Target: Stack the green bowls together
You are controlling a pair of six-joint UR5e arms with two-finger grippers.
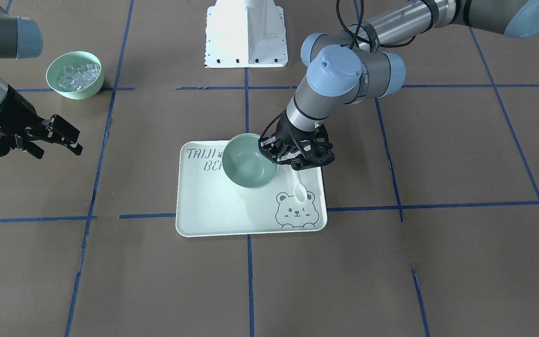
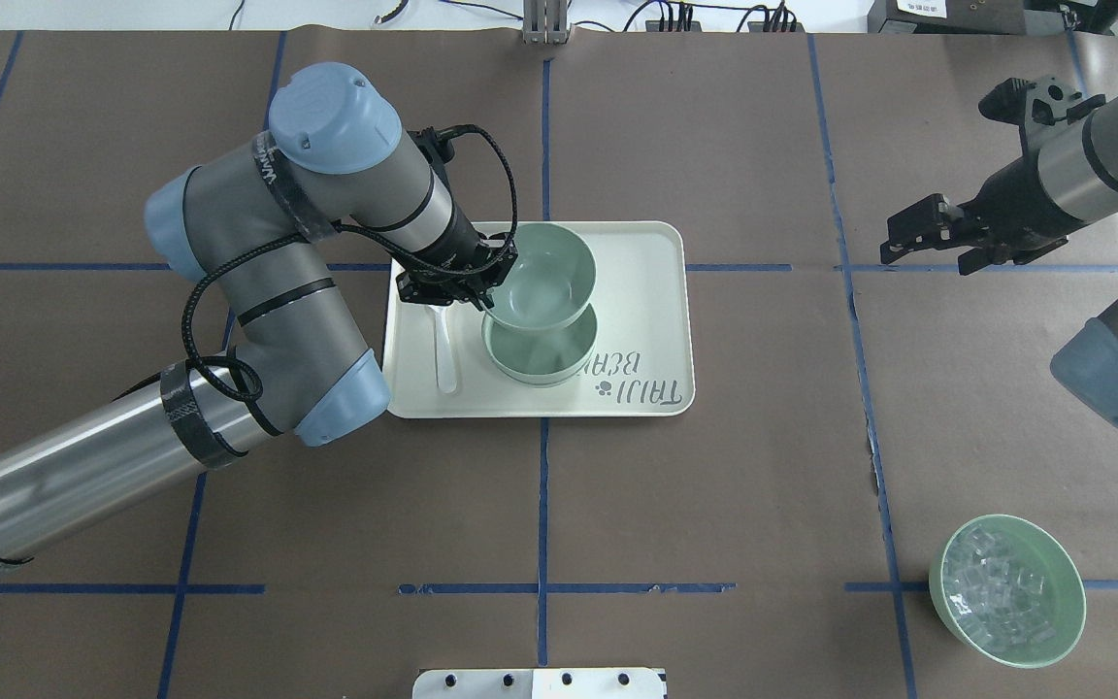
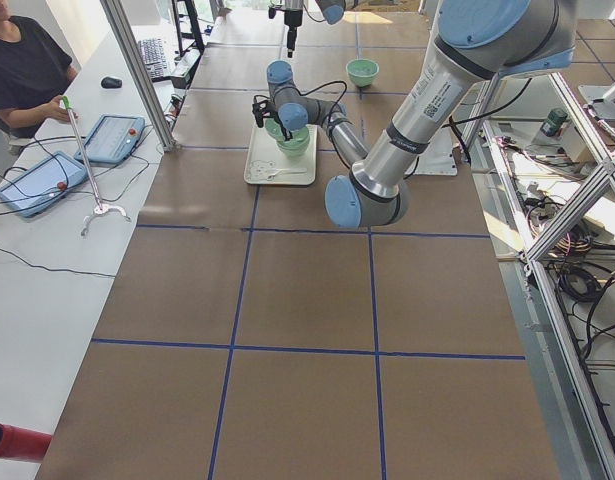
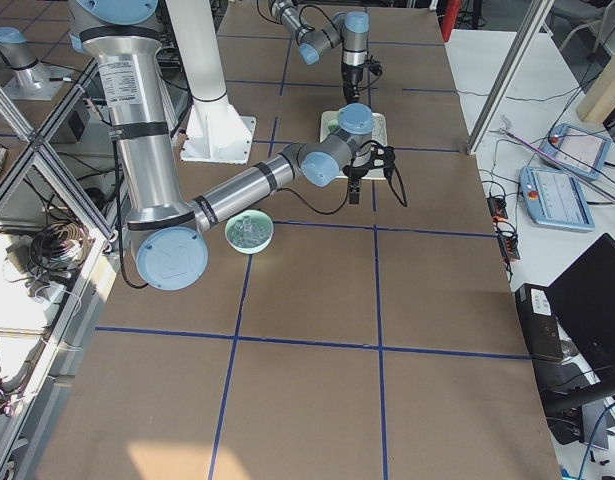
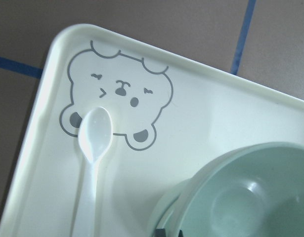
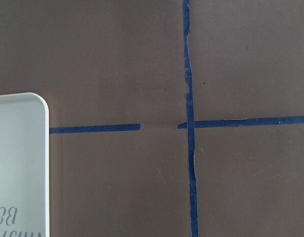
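Observation:
My left gripper (image 2: 479, 291) is shut on the rim of a pale green bowl (image 2: 547, 275) and holds it tilted just above a second green bowl (image 2: 540, 357) that stands on the bear-print tray (image 2: 646, 291). In the front view the held bowl (image 1: 250, 161) hides what lies under it, next to the gripper (image 1: 281, 157). The left wrist view shows the held bowl (image 5: 250, 197) over a lower rim (image 5: 166, 210). I cannot tell whether a third bowl is nested below. My right gripper (image 2: 918, 236) is open and empty, far from the tray.
A white plastic spoon (image 2: 443, 349) lies on the tray beside the bowls, under the left wrist. A green bowl with clear cubes (image 2: 1005, 592) stands near the robot's right side. A white base plate (image 1: 246, 32) sits at the robot's edge. Blue tape lines cross the brown table.

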